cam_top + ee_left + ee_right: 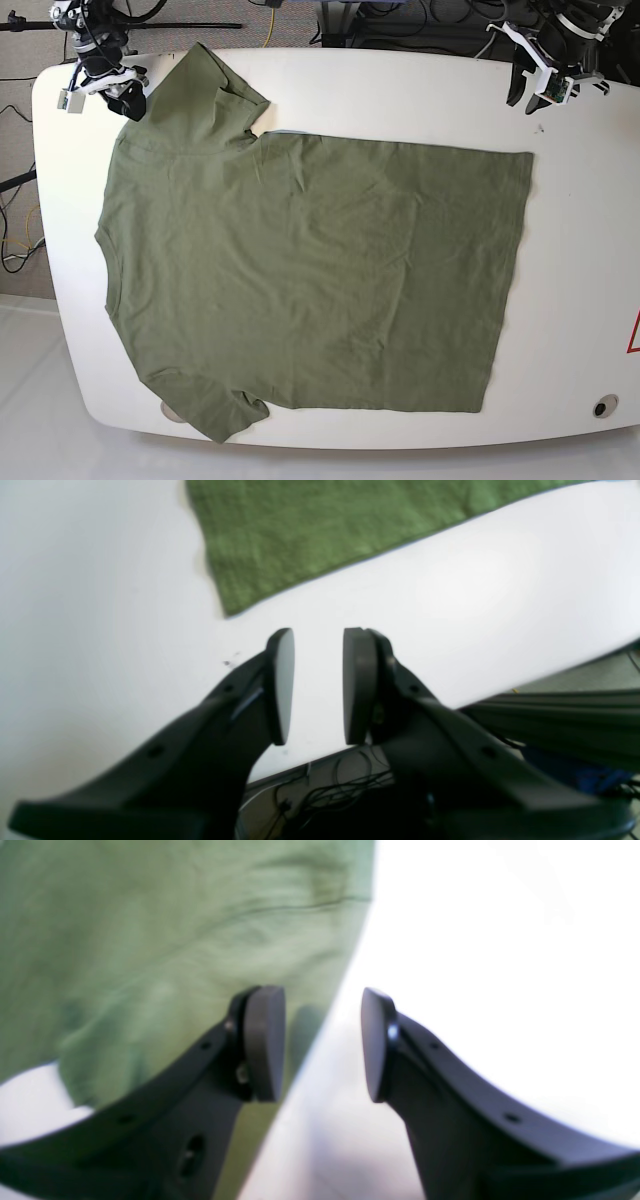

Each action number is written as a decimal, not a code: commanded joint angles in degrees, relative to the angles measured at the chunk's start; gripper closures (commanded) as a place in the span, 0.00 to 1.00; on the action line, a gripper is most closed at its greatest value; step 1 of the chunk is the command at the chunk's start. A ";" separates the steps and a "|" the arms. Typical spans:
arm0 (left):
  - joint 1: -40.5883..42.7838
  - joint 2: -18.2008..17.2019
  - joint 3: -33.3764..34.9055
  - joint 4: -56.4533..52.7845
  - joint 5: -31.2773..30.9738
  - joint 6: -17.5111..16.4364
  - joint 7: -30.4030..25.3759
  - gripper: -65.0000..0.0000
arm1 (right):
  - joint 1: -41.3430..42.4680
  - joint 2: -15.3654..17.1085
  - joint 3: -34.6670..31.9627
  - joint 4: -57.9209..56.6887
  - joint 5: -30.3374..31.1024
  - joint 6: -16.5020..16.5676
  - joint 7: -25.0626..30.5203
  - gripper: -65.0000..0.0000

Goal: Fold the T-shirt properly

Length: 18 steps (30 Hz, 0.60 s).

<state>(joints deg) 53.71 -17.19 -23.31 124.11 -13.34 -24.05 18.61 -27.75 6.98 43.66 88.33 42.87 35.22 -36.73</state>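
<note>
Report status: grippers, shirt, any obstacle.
Left gripper open, empty, above bare table. Right gripper open, empty, at shirt edge. Shirt flat, unfolded. Nothing in the way.

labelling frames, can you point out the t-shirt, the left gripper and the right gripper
T-shirt [310, 270], base view, middle of the spread body.
left gripper [318, 685], left wrist view, gap midway between the open fingertips.
right gripper [322, 1042], right wrist view, gap midway between the open fingertips.
</note>
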 commanded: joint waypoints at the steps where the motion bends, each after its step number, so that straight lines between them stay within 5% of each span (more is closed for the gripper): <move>1: 0.51 -0.36 -0.30 1.02 -0.38 0.24 -1.57 0.79 | -0.08 0.83 0.22 -0.12 2.11 0.80 -0.67 0.64; 18: 0.06 -0.49 -0.16 1.09 -0.65 0.17 -1.57 0.79 | 0.04 0.96 -2.66 -2.40 5.63 -0.04 -4.53 0.63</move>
<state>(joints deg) 53.34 -17.23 -23.29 124.33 -13.37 -24.05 18.57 -26.87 7.79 41.52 85.45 49.52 35.81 -40.97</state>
